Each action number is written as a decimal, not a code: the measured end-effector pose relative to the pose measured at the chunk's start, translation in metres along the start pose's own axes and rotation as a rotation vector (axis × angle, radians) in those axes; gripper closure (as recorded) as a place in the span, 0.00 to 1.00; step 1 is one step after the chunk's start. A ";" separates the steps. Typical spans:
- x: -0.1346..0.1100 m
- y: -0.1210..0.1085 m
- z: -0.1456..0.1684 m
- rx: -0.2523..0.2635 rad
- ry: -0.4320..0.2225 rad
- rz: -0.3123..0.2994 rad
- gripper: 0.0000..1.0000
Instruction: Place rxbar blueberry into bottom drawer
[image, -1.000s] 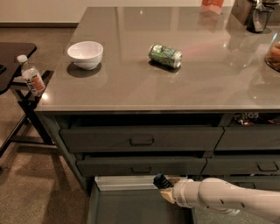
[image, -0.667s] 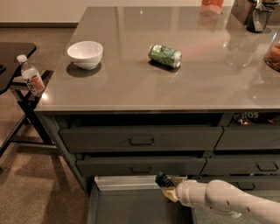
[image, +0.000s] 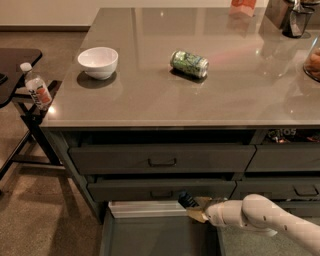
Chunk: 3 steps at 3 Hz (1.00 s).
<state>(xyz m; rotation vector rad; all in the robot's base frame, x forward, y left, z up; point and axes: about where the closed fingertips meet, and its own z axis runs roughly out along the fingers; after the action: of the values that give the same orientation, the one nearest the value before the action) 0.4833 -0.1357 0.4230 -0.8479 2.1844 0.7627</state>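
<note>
My gripper reaches in from the lower right on a white arm and sits over the back of the open bottom drawer, just below the middle drawer's front. It is shut on the rxbar blueberry, a small dark blue bar that sticks up and to the left from the fingers. The bottom drawer is wide and dark grey with a white back rim. Its inside shows bare where visible.
A green drink can lies on its side on the grey counter, with a white bowl to its left. Two handled drawers are above the open one. A side stand holds a water bottle at the left.
The gripper with the bar has shifted slightly right and the arm has moved a little lower over the drawer. Nothing else moved.
</note>
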 end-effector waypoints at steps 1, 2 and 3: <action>0.017 0.000 0.015 -0.032 0.022 -0.007 1.00; 0.046 0.000 0.041 -0.088 0.055 0.005 1.00; 0.080 -0.004 0.073 -0.124 0.088 0.017 1.00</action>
<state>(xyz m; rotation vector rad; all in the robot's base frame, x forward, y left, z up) 0.4674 -0.1148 0.3182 -0.9422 2.2424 0.8919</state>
